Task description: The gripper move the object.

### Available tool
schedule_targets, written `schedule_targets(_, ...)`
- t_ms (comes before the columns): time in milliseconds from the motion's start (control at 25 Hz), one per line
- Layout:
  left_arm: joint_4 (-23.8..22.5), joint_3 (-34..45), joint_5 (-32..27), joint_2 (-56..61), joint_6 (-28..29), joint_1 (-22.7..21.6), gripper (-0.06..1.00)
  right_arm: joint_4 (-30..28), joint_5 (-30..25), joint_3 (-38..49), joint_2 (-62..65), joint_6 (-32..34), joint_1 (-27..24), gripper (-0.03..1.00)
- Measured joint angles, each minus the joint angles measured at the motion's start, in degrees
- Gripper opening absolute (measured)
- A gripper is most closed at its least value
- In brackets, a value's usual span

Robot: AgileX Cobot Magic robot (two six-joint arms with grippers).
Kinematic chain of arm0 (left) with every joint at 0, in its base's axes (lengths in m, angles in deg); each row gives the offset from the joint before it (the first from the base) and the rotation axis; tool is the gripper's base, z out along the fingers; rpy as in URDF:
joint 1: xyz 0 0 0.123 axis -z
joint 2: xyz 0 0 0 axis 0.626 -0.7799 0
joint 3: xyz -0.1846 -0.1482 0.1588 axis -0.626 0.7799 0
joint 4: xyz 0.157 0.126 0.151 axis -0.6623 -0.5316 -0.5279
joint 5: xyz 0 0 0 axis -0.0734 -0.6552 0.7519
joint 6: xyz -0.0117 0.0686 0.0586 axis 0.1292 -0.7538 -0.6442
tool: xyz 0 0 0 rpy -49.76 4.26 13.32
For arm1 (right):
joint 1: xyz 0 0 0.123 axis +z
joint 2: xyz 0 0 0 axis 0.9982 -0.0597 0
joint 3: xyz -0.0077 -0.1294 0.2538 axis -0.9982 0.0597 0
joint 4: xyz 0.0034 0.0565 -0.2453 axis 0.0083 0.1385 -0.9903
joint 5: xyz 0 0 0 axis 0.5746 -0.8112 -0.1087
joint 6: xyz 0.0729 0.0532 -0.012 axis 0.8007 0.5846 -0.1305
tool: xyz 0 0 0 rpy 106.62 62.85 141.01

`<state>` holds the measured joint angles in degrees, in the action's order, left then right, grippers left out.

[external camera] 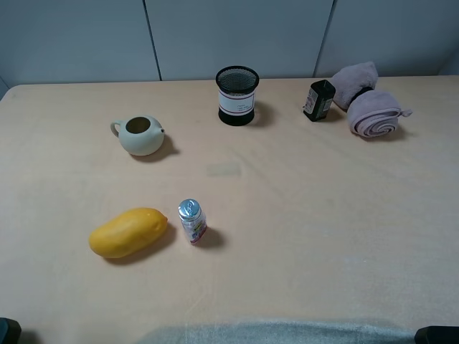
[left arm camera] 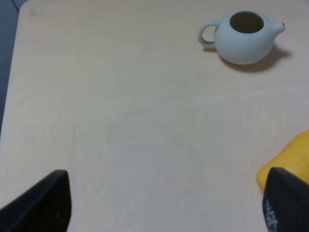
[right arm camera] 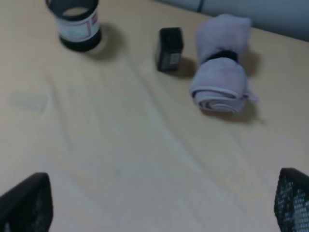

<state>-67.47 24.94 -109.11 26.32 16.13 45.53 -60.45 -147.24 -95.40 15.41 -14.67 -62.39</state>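
Note:
The object, a small clear bottle [external camera: 192, 221] with a silver cap and a pink-red and white label, stands upright on the table, just right of a yellow mango [external camera: 128, 232]. It shows in neither wrist view. My left gripper [left arm camera: 166, 193] is open and empty over bare table near the front left; its fingers [left arm camera: 43, 205] are spread wide, and the mango's end [left arm camera: 289, 162] lies beside one of them. My right gripper [right arm camera: 159, 203] is open and empty near the front right. In the exterior high view only dark bits of the arms show at the bottom corners.
A pale teapot [external camera: 140, 134] sits at the back left and shows in the left wrist view [left arm camera: 244, 31]. A black mesh cup [external camera: 237, 95], a dark square bottle [external camera: 318, 99] and a rolled pink towel [external camera: 369, 104] stand along the back.

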Motion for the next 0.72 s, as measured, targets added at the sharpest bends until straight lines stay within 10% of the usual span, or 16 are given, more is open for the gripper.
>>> schedule_targets(720,0.0,0.0,0.0,0.0,0.0,0.0,0.79,6.36,8.23,25.06,34.75,-1.05,-24.41,0.69)
